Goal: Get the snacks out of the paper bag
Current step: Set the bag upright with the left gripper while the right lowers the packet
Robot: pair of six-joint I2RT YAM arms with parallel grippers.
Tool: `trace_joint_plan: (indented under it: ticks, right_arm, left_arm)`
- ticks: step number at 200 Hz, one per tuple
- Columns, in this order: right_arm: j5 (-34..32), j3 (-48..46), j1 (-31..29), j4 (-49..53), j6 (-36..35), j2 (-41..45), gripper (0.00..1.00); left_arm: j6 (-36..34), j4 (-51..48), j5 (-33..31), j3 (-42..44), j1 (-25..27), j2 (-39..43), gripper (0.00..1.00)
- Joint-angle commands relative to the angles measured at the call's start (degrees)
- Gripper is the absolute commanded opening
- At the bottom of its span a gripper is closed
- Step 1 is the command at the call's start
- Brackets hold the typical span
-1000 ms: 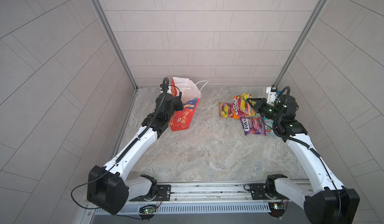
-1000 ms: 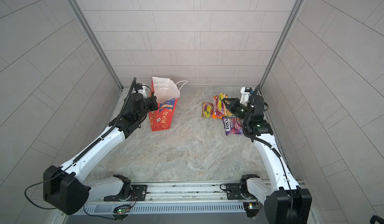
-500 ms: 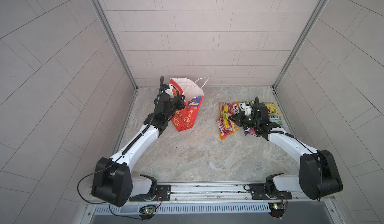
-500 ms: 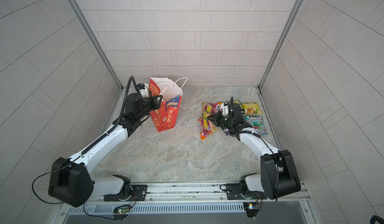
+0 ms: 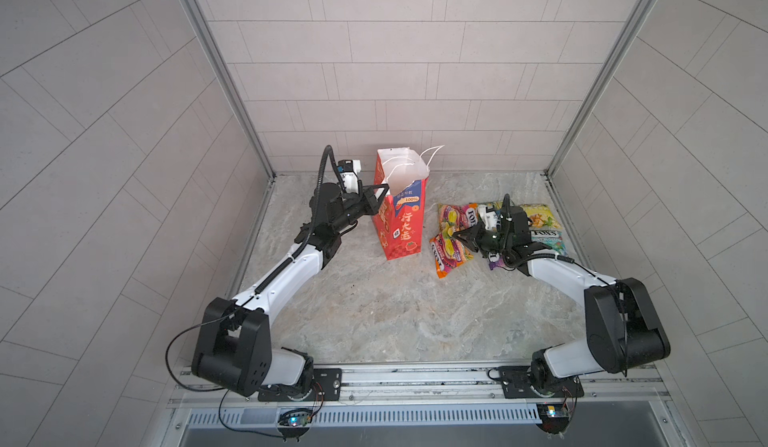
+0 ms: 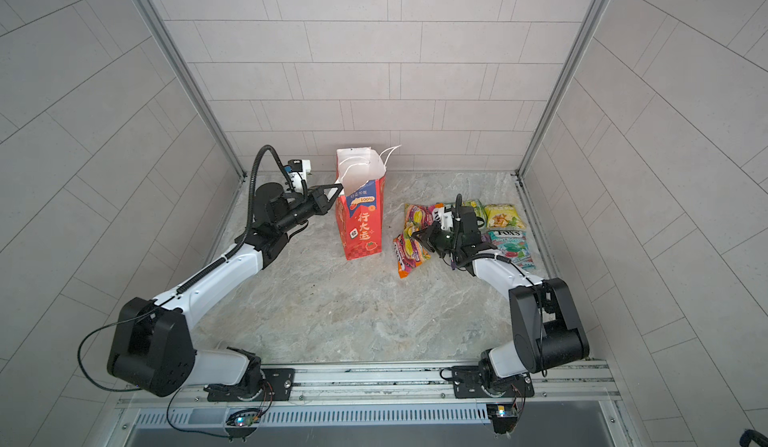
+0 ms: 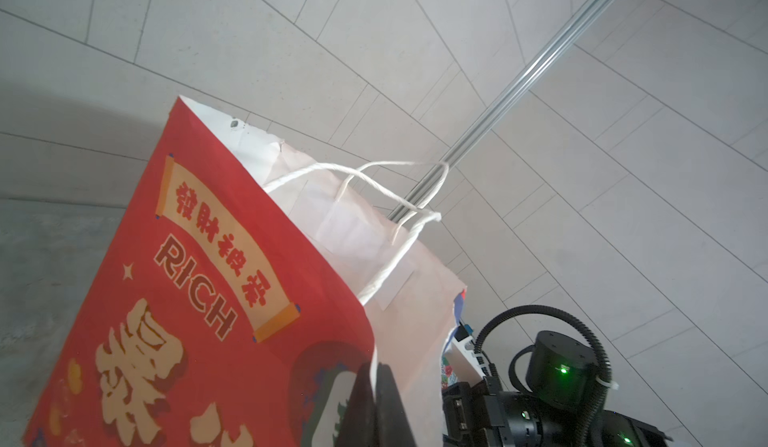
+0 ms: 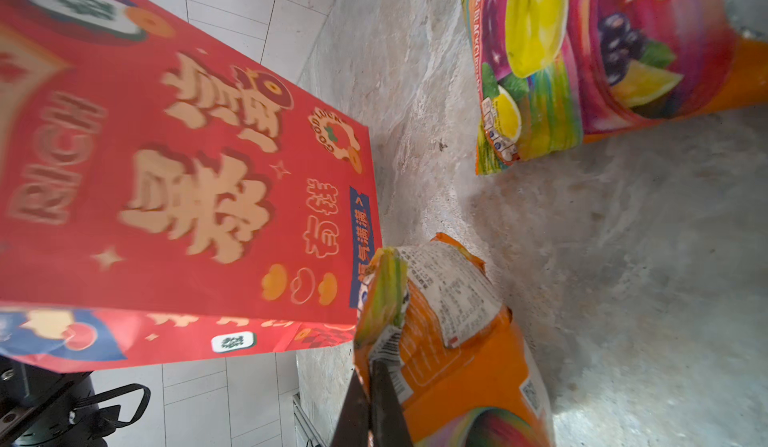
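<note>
Red paper bag (image 5: 401, 224): stands upright toward the bench's (image 5: 374, 320) back edge, left of middle, with its mouth open.
Left gripper (image 5: 383, 190): fingers pinched tight on the bag's rim at its near-left corner.
Right gripper (image 5: 457, 236): fingers closed on one end of the orange packet (image 5: 446, 258), just beside the bag's base.
Snacks out: pink packet (image 5: 451, 215), yellow packet (image 5: 538, 216) and teal packet (image 5: 546, 239) lie toward the back right corner; a purple packet (image 5: 493, 263) shows partly under the right arm.
Left to do: probably only releasing the orange packet. The bag's bottom is hidden, so I cannot tell whether it is empty.
</note>
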State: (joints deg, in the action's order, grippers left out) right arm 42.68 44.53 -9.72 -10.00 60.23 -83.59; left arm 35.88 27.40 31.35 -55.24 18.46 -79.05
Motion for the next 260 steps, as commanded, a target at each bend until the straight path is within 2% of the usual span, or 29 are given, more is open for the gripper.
trace_joint_plan:
  ticks: [1,42,85,138,156,201,260]
  right_arm:
    - [0.8,0.7,-0.2,-2.6,0.4,-0.7,0.00]
    - [1.5,-0.1,-0.2,-2.3,-0.1,-1.5,0.00]
    - [0.6,0.0,-0.2,0.7,-2.7,-1.5,0.00]
    - [-2.1,5.0,-0.2,12.8,-13.5,-4.4,0.00]
    - [-2.1,6.1,-0.1,14.1,-14.3,-5.8,0.00]
    - [-5.7,6.8,0.0,14.2,-15.6,-7.4,0.00]
    - [-8.3,8.4,1.5,18.2,-18.9,-7.2,0.00]
  left_arm:
    - [-3.7,7.1,2.8,3.3,0.3,1.0,0.00]
    - [-10.6,6.4,2.2,6.5,-0.3,-2.5,0.00]
    - [-12.0,6.2,-1.3,8.8,-1.7,-1.6,0.00]
    - [-22.2,-6.5,-10.0,7.1,-2.2,3.5,0.00]
    - [-25.2,-9.8,-11.3,5.8,-2.4,4.9,0.00]
    - [-27.3,-11.6,-17.1,6.7,-2.5,8.2,0.00]
    - [-28.1,-10.8,-15.0,6.6,-2.5,8.6,0.00]
